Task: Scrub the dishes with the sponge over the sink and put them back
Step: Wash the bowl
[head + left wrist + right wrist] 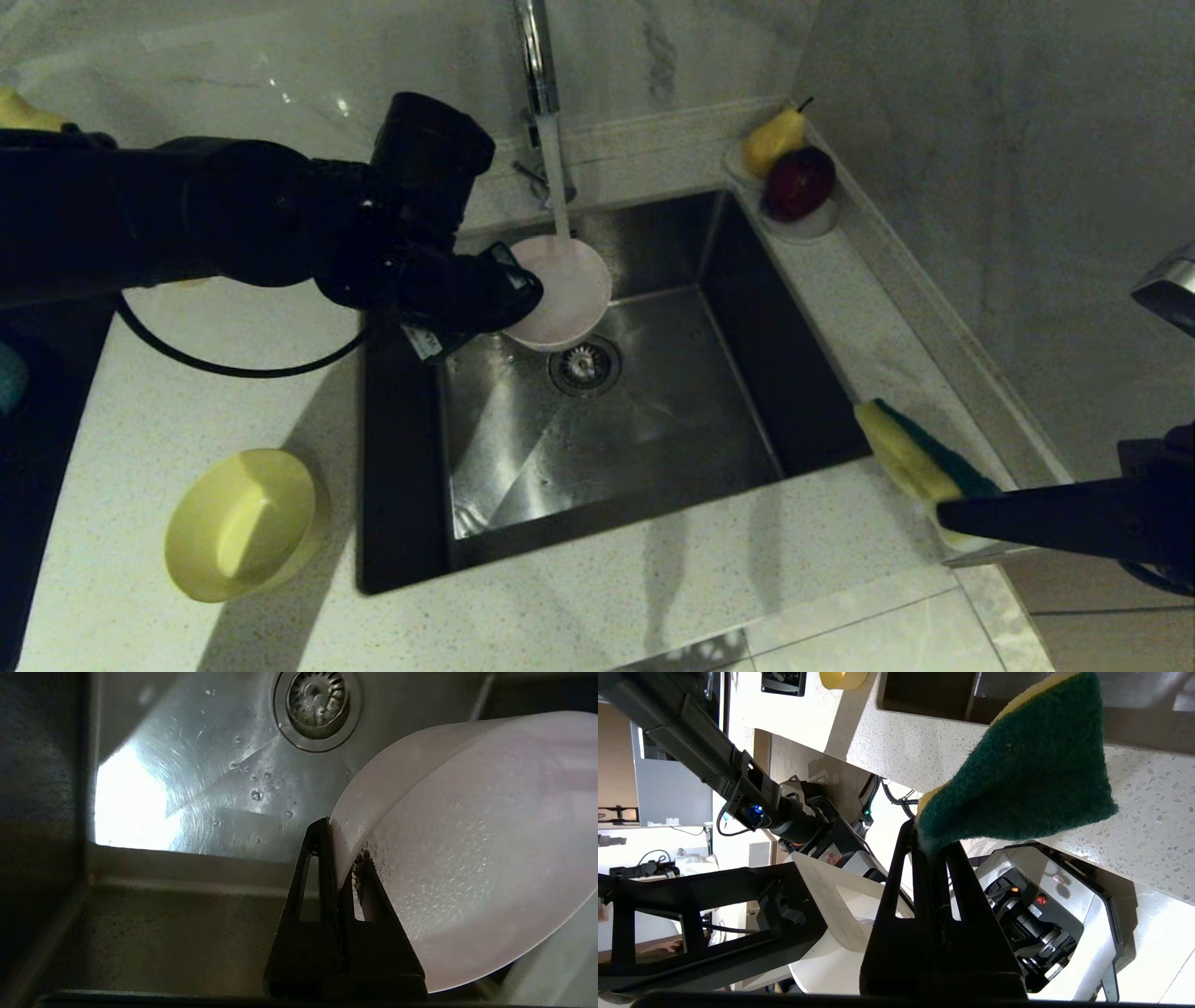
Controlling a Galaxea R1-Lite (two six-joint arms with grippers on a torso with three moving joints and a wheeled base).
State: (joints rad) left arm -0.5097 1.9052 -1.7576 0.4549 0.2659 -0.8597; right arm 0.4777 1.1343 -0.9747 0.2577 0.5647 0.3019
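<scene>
Over the steel sink (485,439), my left gripper (509,289) is shut on the rim of the pale pink bowl (560,289), which hangs tilted above the drain under the tap's stream. The left wrist view shows the left gripper (341,840) pinching the pink bowl's (467,858) wall, with the sink floor (196,779) below. My right gripper (938,509) is shut on the sponge (910,457) above the counter at the sink's front right corner. In the right wrist view, the right gripper (934,840) clamps a corner of the sponge (1027,774). The yellow bowl (245,523) lies on the counter to the left.
The chrome tap (537,56) rises behind the sink with water running from it. A small white dish (808,224) holding a pear (773,140) and a dark red fruit (798,182) sits at the back right corner. A dark panel (37,439) borders the counter's left.
</scene>
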